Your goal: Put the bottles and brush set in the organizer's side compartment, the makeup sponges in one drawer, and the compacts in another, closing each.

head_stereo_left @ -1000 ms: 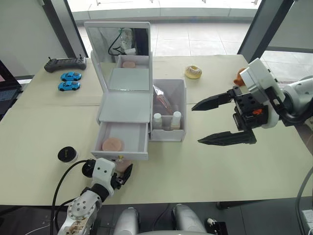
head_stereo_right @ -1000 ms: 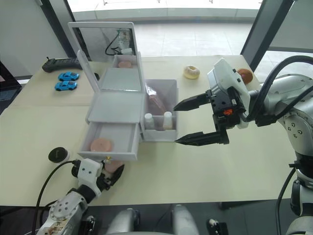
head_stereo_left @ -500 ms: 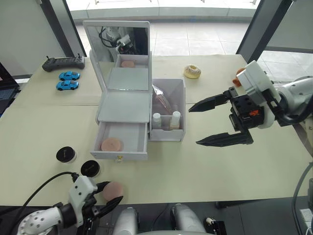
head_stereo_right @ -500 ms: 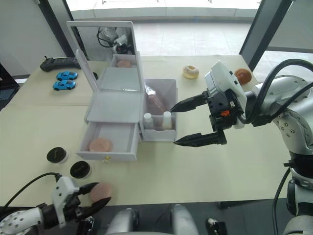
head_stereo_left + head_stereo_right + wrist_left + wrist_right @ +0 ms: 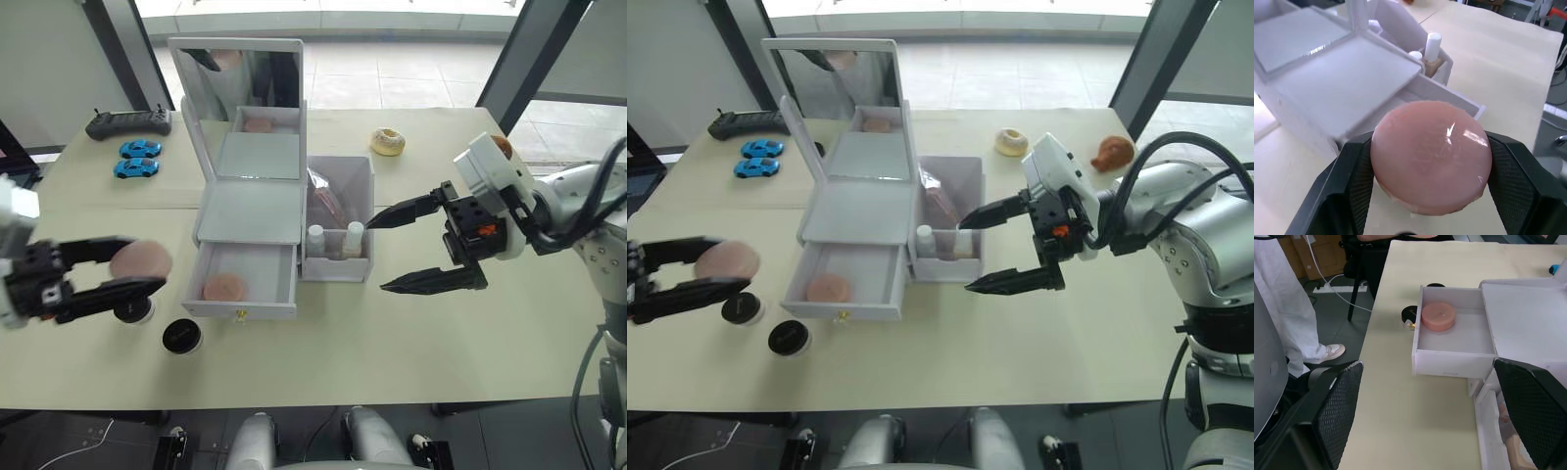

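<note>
One pale-pink makeup sponge [image 5: 1431, 156] sat pinched flat between the two black fingers of the left gripper [image 5: 110, 275], held above the table [image 5: 411, 333] to the left of the organizer [image 5: 250, 211] and clear of its front. The second sponge [image 5: 224, 288] lay in the pulled-out lower drawer [image 5: 247, 284], toward its left side. The gold knob at the drawer front was just visible. Behind the drawers the mirror [image 5: 235, 78] stood upright. In the side compartment [image 5: 340, 220], to the right of the drawers, the short white bottle [image 5: 314, 240] and the taller peach-beige bottle [image 5: 352, 238] stood upright side by side at the front wall, and the brush set [image 5: 326, 199] leaned behind them in its clear pouch. Two black compacts rested on the table left of the open drawer: one [image 5: 181, 336] just in front of the drawer's left corner, the other [image 5: 133, 308] partly hidden beneath the left gripper's fingers. The right gripper [image 5: 407, 247] hovered just right of the side compartment, fingers spread wide and holding nothing, upper tip near the compartment's rim. Further back lay a doughnut [image 5: 387, 143], two blue toy cars [image 5: 136, 159] and a black controller [image 5: 127, 123].
</note>
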